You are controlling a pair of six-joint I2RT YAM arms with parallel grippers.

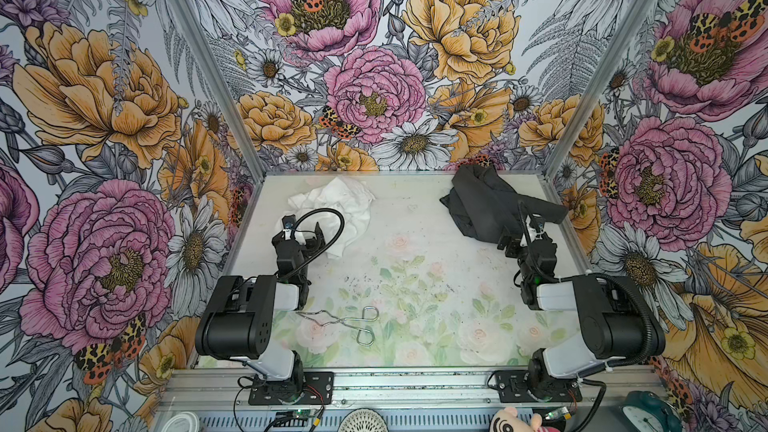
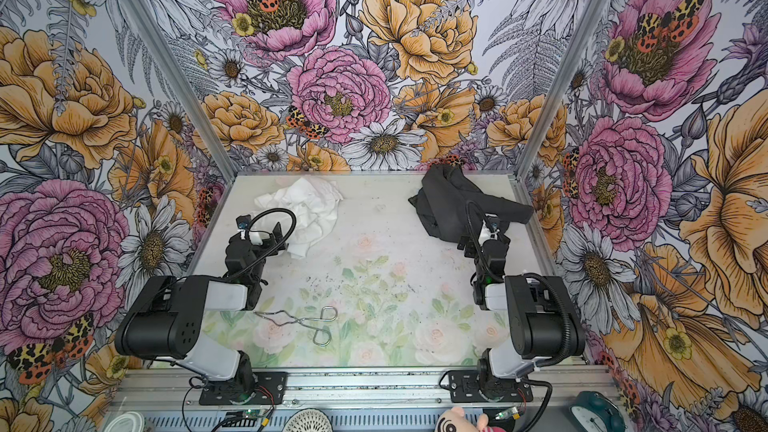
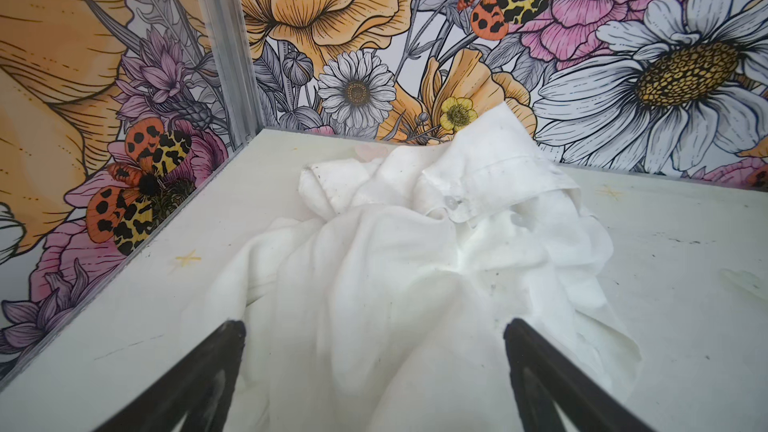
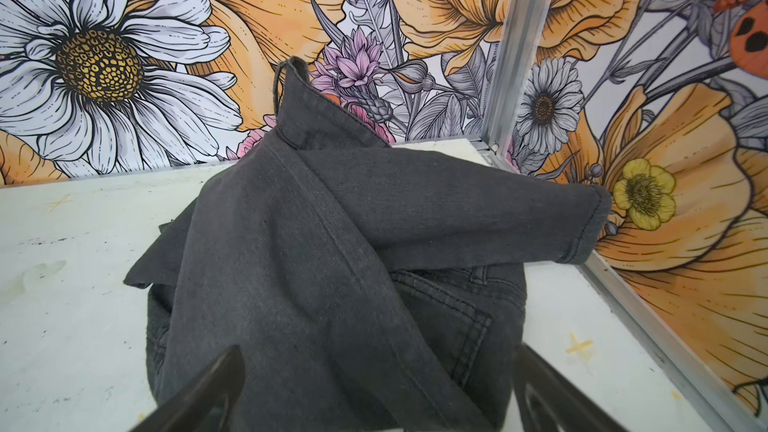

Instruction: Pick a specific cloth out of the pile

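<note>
The white cloth lies crumpled at the upper left of the table in both top views, well apart from the black garment at upper right. Left jaws stand open over the cloth's edge; right jaws stand open over the garment.

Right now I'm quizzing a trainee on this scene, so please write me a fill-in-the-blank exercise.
The left gripper and right gripper both stand ___. The white cloth lies before the ___ one. The dark garment lies before the ___ one. The metal tongs lie nearer the ___ arm's base.
Missing: open; left; right; left.
</note>
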